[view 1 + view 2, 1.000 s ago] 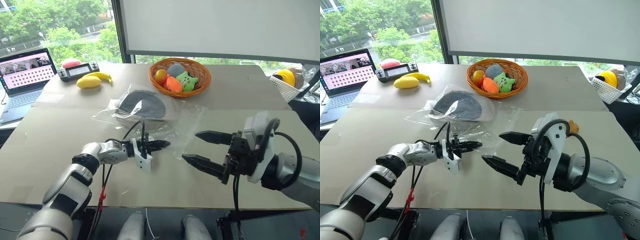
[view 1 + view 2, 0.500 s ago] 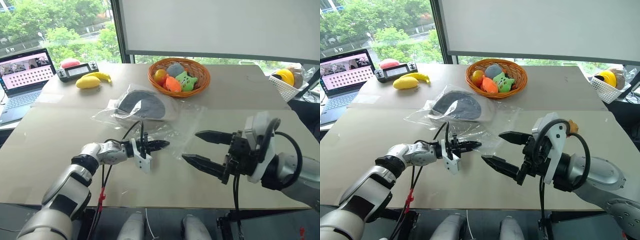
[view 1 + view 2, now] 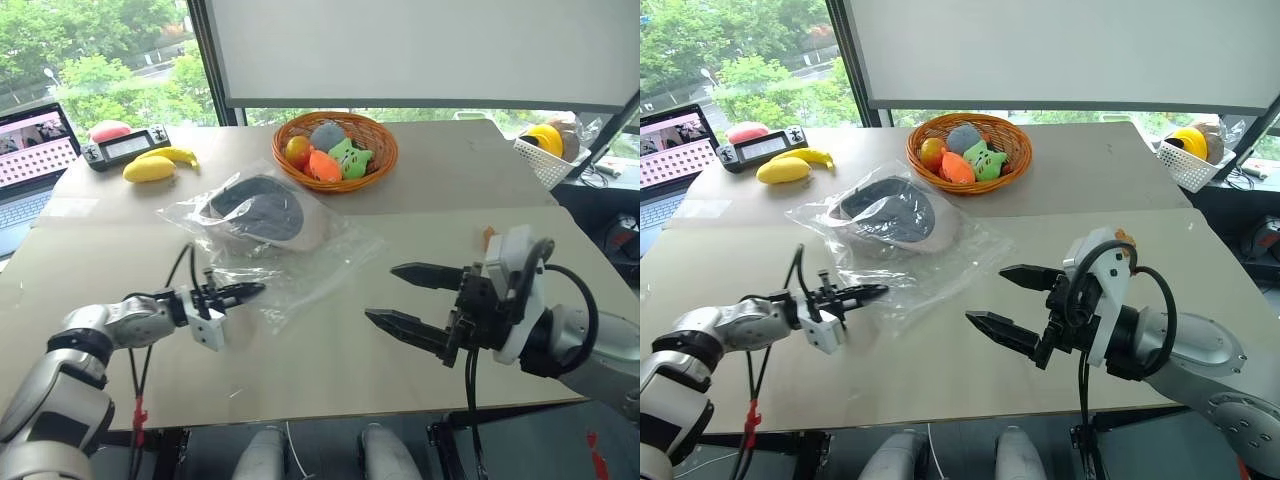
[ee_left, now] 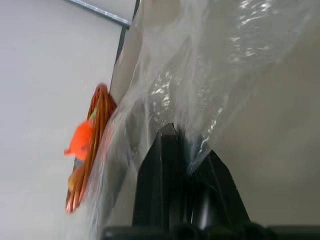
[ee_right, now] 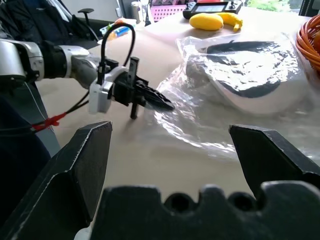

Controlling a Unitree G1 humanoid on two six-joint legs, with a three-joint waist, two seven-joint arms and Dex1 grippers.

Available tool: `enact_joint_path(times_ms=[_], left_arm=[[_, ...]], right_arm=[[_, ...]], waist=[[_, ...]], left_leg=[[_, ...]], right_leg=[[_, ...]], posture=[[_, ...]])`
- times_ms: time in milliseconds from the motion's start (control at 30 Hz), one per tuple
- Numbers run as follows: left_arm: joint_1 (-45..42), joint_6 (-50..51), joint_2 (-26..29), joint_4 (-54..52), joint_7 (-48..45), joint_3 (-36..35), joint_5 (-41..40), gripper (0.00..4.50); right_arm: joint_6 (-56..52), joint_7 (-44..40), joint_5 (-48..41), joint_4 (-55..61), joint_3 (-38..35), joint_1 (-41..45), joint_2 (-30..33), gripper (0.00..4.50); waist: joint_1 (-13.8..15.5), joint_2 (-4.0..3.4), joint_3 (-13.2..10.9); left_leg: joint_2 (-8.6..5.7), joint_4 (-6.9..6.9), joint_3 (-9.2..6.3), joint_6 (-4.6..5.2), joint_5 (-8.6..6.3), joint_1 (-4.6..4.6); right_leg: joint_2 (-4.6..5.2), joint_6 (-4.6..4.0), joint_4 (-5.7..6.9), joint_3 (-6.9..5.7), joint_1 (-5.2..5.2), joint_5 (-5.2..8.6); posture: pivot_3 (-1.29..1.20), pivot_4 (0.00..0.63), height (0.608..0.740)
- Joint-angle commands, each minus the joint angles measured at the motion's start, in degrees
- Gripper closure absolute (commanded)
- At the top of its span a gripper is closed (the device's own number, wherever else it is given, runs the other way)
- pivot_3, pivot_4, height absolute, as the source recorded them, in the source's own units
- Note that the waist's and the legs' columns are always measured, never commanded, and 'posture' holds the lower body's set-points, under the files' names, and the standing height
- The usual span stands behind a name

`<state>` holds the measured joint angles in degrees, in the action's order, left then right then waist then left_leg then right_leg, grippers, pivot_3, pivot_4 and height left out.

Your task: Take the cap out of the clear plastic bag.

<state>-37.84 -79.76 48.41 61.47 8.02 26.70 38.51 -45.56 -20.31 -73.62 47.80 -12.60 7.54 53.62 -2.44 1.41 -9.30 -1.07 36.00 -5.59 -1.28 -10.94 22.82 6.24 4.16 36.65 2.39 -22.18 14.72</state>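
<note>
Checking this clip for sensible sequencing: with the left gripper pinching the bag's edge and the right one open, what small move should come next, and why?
Probably bring the open right gripper toward the cap, which lies inside the clear plastic bag. The left gripper is shut on the bag's near edge, anchoring it, while the right gripper hangs apart from the bag.
</note>
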Motion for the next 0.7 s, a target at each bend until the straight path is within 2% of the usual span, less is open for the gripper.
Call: enact_joint_path(times_ms=[33,200,367,467,600,700], left_arm=[[3.58,9.76,3.75,8.46,-4.34,-5.08,-6.23,4.48],[3.93,24.40,2.90,11.88,-7.16,-10.72,-12.01,4.48],[4.78,31.59,1.55,11.92,-9.08,-13.34,-14.54,4.48],[5.87,33.30,1.02,11.69,-10.72,-14.34,-15.56,4.48],[7.61,30.05,1.14,9.62,-11.40,-14.28,-15.34,4.48],[7.87,28.28,1.01,8.34,-12.54,-15.17,-16.24,3.64]], right_arm=[[1.48,-3.12,1.66,-1.43,0.47,2.15,-0.32,0.00],[1.01,-5.72,2.84,-3.19,2.04,4.47,-0.99,0.00],[0.35,-6.61,3.35,-3.92,3.39,6.41,-1.51,0.00],[0.07,-6.82,3.42,-4.12,3.87,7.17,-1.65,0.00],[0.00,-7.19,3.64,-4.54,4.13,7.64,-1.63,0.00],[0.07,-7.65,4.15,-4.80,4.76,8.03,-1.84,0.00]], waist=[[-0.07,-0.01,0.00],[-0.02,-0.06,-0.02],[0.05,-0.11,0.01],[0.05,-0.21,0.07],[-0.15,-0.32,0.13],[-0.13,-0.31,0.12]], left_leg=[[0.00,0.00,0.01,0.00,0.00,-0.01],[0.06,-0.12,0.02,0.01,0.01,-0.32],[0.11,-0.13,0.04,0.00,0.01,-0.40],[0.11,-0.16,0.05,0.00,0.01,-0.43],[0.13,-0.21,0.12,0.00,0.01,-0.51],[0.14,-0.21,0.18,0.00,0.01,-0.48]], right_leg=[[0.00,0.00,0.01,0.00,-0.01,0.00],[-0.03,-0.10,0.17,-0.01,0.06,0.07],[-0.06,-0.12,0.22,0.00,0.07,0.09],[-0.06,-0.13,0.23,0.00,0.08,0.10],[-0.06,-0.13,0.24,0.05,0.08,0.10],[-0.06,-0.14,0.17,0.08,0.06,0.10]], posture=[[0.00,0.150,0.740],[0.00,0.150,0.740],[0.00,0.150,0.740],[0.00,0.150,0.740],[0.00,0.150,0.740],[0.00,0.150,0.740]])
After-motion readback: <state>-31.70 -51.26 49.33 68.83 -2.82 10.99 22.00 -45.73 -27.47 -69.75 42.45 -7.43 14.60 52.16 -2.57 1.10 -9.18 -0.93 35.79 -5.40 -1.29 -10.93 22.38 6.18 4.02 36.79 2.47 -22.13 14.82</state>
